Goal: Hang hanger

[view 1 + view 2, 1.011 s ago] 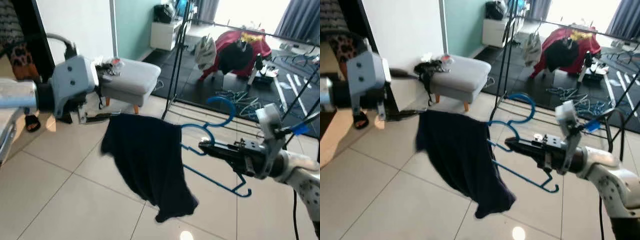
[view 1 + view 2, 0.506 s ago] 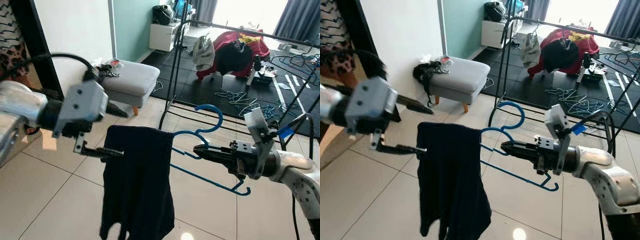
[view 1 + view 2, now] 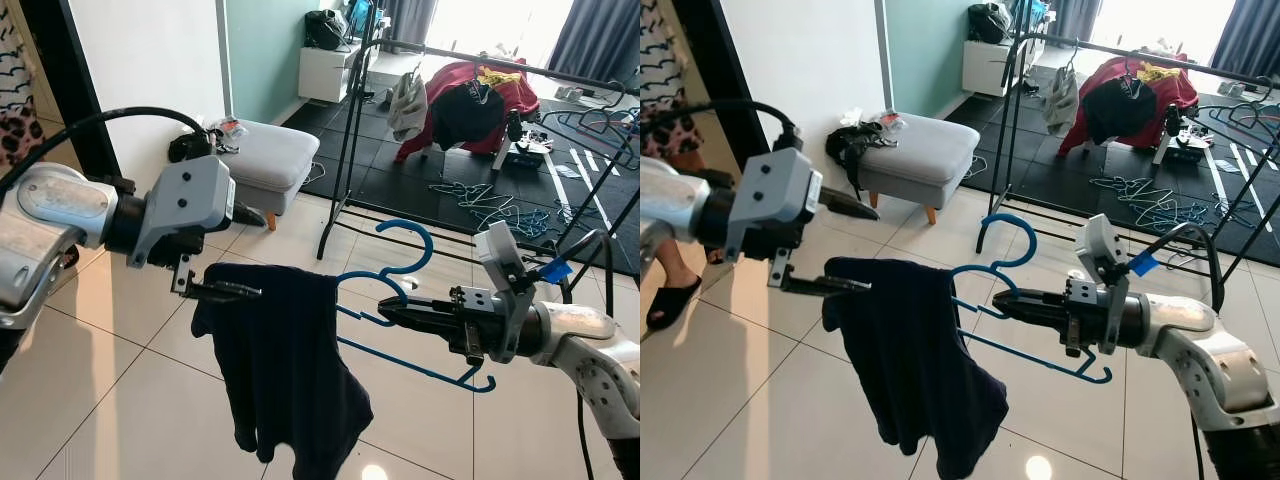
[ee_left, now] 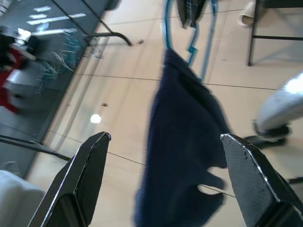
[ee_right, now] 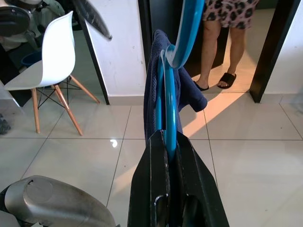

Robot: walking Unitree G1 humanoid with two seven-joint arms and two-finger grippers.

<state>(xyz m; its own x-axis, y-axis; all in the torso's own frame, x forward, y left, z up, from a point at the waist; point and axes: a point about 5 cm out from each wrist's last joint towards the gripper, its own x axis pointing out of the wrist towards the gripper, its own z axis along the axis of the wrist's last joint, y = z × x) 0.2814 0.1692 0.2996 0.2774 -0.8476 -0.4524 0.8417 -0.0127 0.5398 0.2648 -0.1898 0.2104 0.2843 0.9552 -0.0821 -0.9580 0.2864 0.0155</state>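
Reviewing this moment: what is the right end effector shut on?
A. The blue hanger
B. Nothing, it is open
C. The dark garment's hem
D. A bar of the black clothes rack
A. The right end effector is closed around the blue hanger, whose blue wire runs up from between its fingers, with the dark garment draped over the hanger's far end.
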